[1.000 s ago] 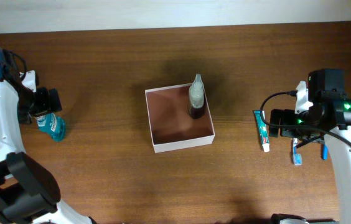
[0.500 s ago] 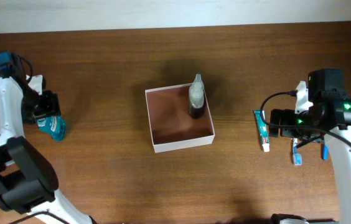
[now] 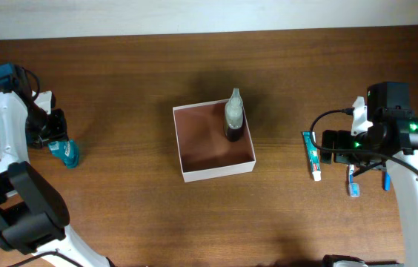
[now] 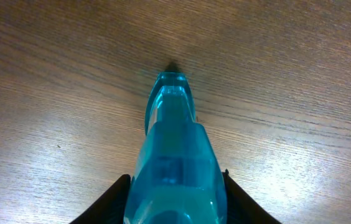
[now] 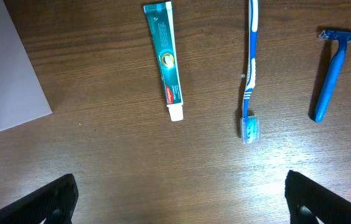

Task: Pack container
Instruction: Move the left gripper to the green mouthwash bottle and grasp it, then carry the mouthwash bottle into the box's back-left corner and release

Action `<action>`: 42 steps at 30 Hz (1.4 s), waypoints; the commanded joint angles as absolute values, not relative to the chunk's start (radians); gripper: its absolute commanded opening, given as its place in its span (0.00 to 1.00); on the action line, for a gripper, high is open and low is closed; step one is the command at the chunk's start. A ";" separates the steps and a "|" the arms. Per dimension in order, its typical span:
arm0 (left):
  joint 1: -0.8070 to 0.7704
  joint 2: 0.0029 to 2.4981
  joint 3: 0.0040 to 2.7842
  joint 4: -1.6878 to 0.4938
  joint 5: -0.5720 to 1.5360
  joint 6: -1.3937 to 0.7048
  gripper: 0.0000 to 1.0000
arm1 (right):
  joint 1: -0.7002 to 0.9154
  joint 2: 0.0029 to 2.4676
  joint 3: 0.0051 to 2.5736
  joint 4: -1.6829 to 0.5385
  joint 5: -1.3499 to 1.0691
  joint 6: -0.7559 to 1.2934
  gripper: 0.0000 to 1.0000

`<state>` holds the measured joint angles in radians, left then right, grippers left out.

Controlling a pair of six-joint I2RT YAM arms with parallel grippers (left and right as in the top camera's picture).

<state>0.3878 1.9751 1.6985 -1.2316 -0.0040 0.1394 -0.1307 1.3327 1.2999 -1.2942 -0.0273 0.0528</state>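
The container (image 3: 216, 172), a shallow white-walled box with a reddish-brown inside, sits at the table's middle; its corner (image 5: 7, 68) shows in the right wrist view. A dark bottle with a pale top (image 3: 233, 115) stands in its far right corner. At the far left a blue mouthwash bottle (image 3: 67, 152) stands on the wood. My left gripper (image 3: 50, 133) is shut on it; in the left wrist view the black fingers (image 4: 116, 199) press both sides of the bottle (image 4: 175, 137). My right gripper (image 3: 329, 146) hangs open over bare wood (image 5: 182, 199), holding nothing.
A teal toothpaste tube (image 3: 313, 156) (image 5: 168, 59), a blue toothbrush (image 3: 353, 182) (image 5: 250, 68) and a blue razor (image 3: 386, 178) (image 5: 331, 68) lie at the right beside the right gripper.
My left gripper has closed from wide open onto the mouthwash bottle, and the arm shifted slightly. The right arm has not moved.
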 commanded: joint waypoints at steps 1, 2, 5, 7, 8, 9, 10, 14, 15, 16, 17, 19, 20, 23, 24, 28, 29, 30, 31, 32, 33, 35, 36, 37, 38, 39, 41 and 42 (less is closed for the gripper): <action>0.392 1.982 1.693 -1.234 0.020 0.151 0.34 | -0.139 1.334 1.317 -1.295 -0.040 0.060 0.99; 0.392 1.982 1.693 -1.234 0.020 0.147 0.27 | -0.139 1.334 1.317 -1.295 -0.040 0.060 0.99; 0.392 1.982 1.693 -1.235 0.020 0.130 0.15 | -0.139 1.334 1.317 -1.295 -0.040 0.060 0.99; 0.391 1.981 1.694 -1.242 0.020 0.121 0.08 | -0.139 1.334 1.317 -1.295 -0.040 0.060 0.99; 0.389 1.979 1.695 -1.248 0.020 0.117 0.04 | -0.139 1.334 1.317 -1.295 -0.040 0.060 0.99; 0.388 1.975 1.699 -1.254 0.023 0.107 0.01 | -0.139 1.334 1.317 -1.295 -0.040 0.060 0.98; 0.385 1.971 1.703 -1.258 0.024 0.096 0.01 | -0.139 1.334 1.317 -1.295 -0.040 0.060 0.99; 0.316 1.882 1.760 -1.296 0.046 0.090 0.01 | -0.139 1.334 1.317 -1.295 -0.040 0.060 0.99; 0.293 1.857 1.772 -1.307 0.046 0.078 0.01 | -0.139 1.334 1.317 -1.295 -0.040 0.060 0.99; 0.270 1.834 1.782 -1.318 0.046 0.068 0.00 | -0.139 1.334 1.317 -1.295 -0.040 0.060 0.99; 0.216 1.788 1.805 -1.345 0.047 0.037 0.00 | -0.139 1.334 1.317 -1.295 -0.040 0.060 0.99; 0.142 1.744 1.826 -1.372 0.047 0.010 0.00 | -0.139 1.334 1.317 -1.295 -0.040 0.060 0.99; 0.102 1.724 1.833 -1.380 0.050 -0.001 0.00 | -0.139 1.334 1.317 -1.295 -0.040 0.060 0.99; -0.030 1.675 1.842 -1.380 0.050 -0.043 0.00 | -0.139 1.334 1.317 -1.295 -0.041 0.060 0.99; -0.072 1.666 1.846 -1.375 0.049 -0.059 0.00 | -0.139 1.334 1.317 -1.295 -0.041 0.060 0.98; -0.233 1.661 1.866 -1.342 0.049 -0.132 0.00 | -0.139 1.334 1.317 -1.296 -0.041 0.060 0.99; -0.287 1.663 1.866 -1.310 0.049 -0.155 0.00 | -0.139 1.334 1.317 -1.298 -0.041 0.060 0.99; -0.311 1.667 1.866 -1.290 0.049 -0.173 0.00 | -0.139 1.334 1.317 -1.299 -0.041 0.060 0.99; -0.327 1.669 1.866 -1.274 0.049 -0.186 0.00 | -0.139 1.334 1.317 -1.299 -0.041 0.060 0.99; -0.341 1.673 1.866 -1.260 0.049 -0.196 0.00 | -0.139 1.334 1.317 -1.299 -0.041 0.060 0.98; -0.360 1.681 1.866 -1.239 0.049 -0.205 0.00 | -0.139 1.334 1.317 -1.299 -0.041 0.060 0.99; -0.386 1.697 1.866 -1.209 0.048 -0.213 0.00 | -0.139 1.334 1.317 -1.299 -0.041 0.060 0.99; -0.399 1.710 1.866 -1.196 0.048 -0.216 0.00 | -0.139 1.334 1.317 -1.299 -0.041 0.060 0.98; -0.409 1.724 1.866 -1.187 0.048 -0.218 0.00 | -0.139 1.334 1.317 -1.299 -0.041 0.060 0.99; -0.417 1.738 1.866 -1.181 0.044 -0.226 0.00 | -0.139 1.334 1.317 -1.299 -0.041 0.060 0.98; -0.424 1.768 1.866 -1.180 0.038 -0.244 0.00 | -0.139 1.334 1.317 -1.300 -0.041 0.060 0.99; -0.426 1.813 1.866 -1.184 0.039 -0.263 0.00 | -0.139 1.334 1.317 -1.303 -0.041 0.060 0.99; -0.426 1.832 1.866 -1.187 0.038 -0.268 0.00 | -0.139 1.334 1.317 -1.303 -0.041 0.060 0.98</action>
<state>-0.4248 1.7653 1.8462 -1.1885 0.0486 -0.2192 -0.1307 1.3327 1.2999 -1.2999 -0.0277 0.0532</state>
